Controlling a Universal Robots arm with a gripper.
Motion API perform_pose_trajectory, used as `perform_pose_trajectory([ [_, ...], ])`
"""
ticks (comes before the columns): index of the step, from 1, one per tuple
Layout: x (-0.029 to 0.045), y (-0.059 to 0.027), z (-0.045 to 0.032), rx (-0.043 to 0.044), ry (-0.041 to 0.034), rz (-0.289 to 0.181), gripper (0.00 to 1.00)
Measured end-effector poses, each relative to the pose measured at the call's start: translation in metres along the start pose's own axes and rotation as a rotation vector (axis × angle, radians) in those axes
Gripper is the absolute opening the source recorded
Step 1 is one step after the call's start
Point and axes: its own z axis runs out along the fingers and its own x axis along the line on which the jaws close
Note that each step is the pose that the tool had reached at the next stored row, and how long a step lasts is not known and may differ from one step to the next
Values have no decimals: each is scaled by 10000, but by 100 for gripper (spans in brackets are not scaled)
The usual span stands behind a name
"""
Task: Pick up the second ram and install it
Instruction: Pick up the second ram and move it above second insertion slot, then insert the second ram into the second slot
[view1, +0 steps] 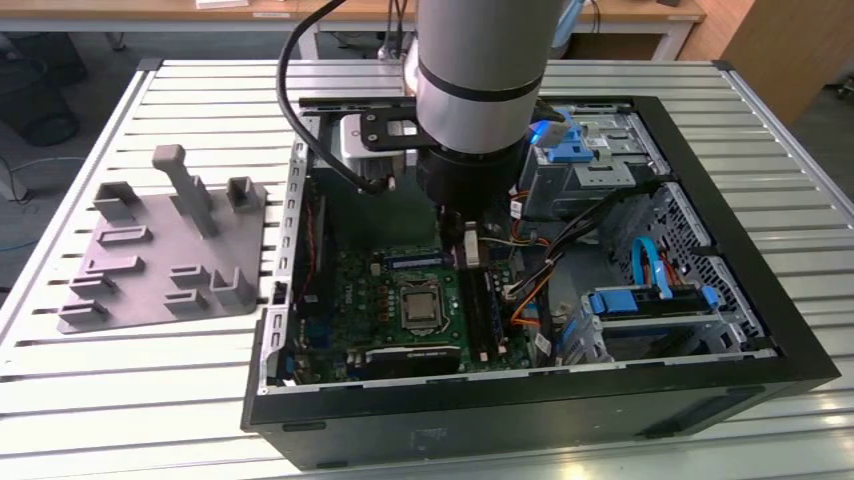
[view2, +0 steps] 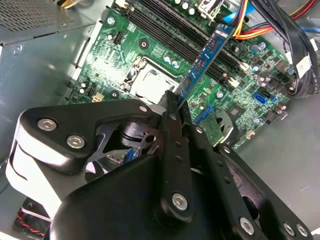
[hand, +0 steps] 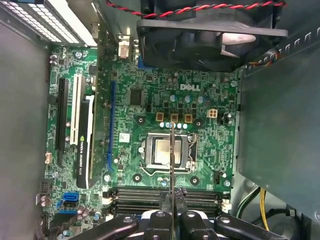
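My gripper (view1: 467, 255) hangs inside the open computer case, above the green motherboard (view1: 387, 300). It is shut on the second ram (view2: 205, 57), a thin blue stick with black chips that juts out from between the fingers (view2: 172, 125). In the first wrist view the second ram (hand: 172, 160) appears edge-on as a thin line crossing the CPU socket (hand: 160, 152), held clear of the board. The black memory slots (view2: 170, 27) lie beside the socket; in the first wrist view the memory slots (hand: 135, 197) sit just under the gripper (hand: 172, 197).
A grey tray with upright pegs (view1: 160, 260) stands on the slatted table at the exterior view's left. The black case wall (view1: 747, 250) rings the work area. Drive bays with blue clips (view1: 667, 300), cable bundles (view2: 290, 30), a case fan (hand: 210, 30) and a graphics card (hand: 87, 145) crowd the board.
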Motion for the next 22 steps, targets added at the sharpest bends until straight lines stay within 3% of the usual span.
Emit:
perform_pose_trajectory([
  [15,0,0,0,0,9,8,14],
  [22,0,0,1,41,15,1117,14],
])
